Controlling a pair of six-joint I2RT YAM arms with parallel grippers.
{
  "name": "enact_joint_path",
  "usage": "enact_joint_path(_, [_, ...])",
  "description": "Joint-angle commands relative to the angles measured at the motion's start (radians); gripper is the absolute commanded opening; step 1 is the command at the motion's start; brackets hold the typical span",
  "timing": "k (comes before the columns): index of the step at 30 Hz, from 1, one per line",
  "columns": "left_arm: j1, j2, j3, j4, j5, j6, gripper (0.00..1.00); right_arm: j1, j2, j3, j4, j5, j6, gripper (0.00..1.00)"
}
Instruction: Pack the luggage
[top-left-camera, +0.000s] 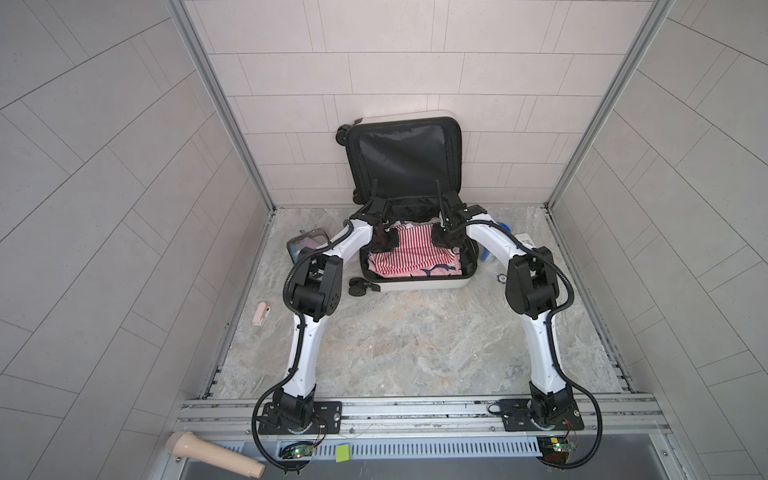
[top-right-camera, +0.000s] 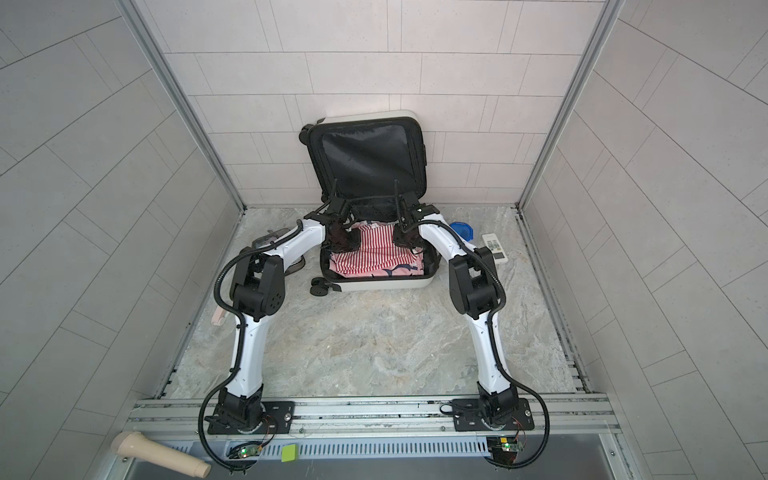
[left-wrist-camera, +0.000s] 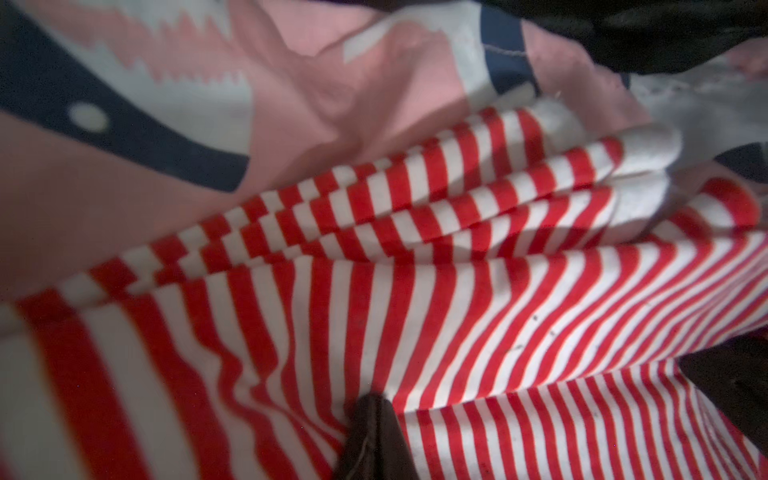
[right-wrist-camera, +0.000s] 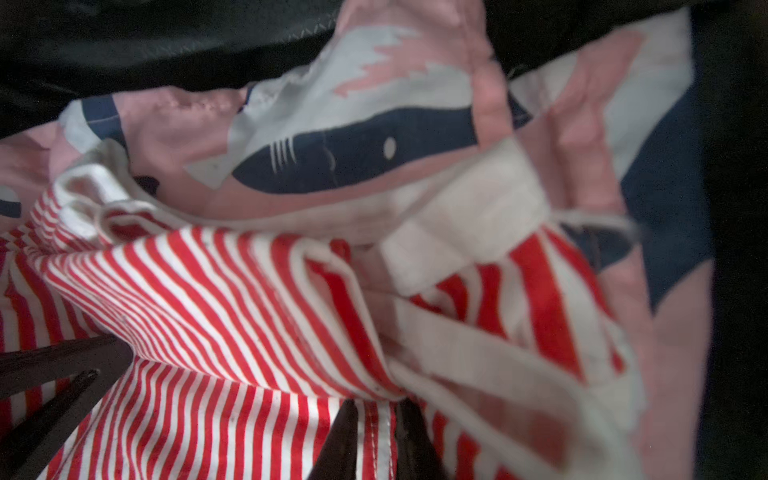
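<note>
The white luggage (top-left-camera: 415, 286) lies open on the floor, its black-lined lid (top-left-camera: 405, 158) leaning on the back wall. Inside lies a red-and-white striped garment (top-left-camera: 409, 249) over a pink shark-print cloth (top-left-camera: 436, 272). My left gripper (top-left-camera: 384, 245) reaches down at the garment's left side. In the left wrist view this gripper (left-wrist-camera: 372, 415) is shut, and the striped cloth (left-wrist-camera: 457, 311) puckers at its tips. My right gripper (top-left-camera: 444, 240) is at the garment's right side. The right wrist view shows that gripper (right-wrist-camera: 376, 432) slightly open, with a stitched hem of the striped garment (right-wrist-camera: 208, 291) between its fingers.
A clear black-edged pouch (top-left-camera: 305, 245) lies left of the luggage, behind my left arm. A pink item (top-left-camera: 261, 312) rests near the left wall. A blue object (top-right-camera: 461, 230) and a white remote (top-right-camera: 495, 247) lie right of the luggage. A beige cylinder (top-left-camera: 212, 453) sits by the front rail.
</note>
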Motion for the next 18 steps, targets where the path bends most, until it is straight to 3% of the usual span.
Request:
enact_joint_path(1, [0.011, -0.048, 0.016, -0.020, -0.021, 0.025, 0.11, 0.002, -0.040, 0.009, -0.019, 0.018, -0.001, 0.25])
enact_joint_path(11, [0.011, -0.353, -0.075, -0.021, -0.071, 0.082, 0.35, 0.036, -0.258, -0.042, -0.017, 0.027, -0.066, 0.52])
enact_joint_path(18, [0.021, -0.605, -0.256, 0.067, -0.161, 0.085, 0.46, 0.088, -0.394, -0.095, -0.027, 0.103, -0.125, 0.57])
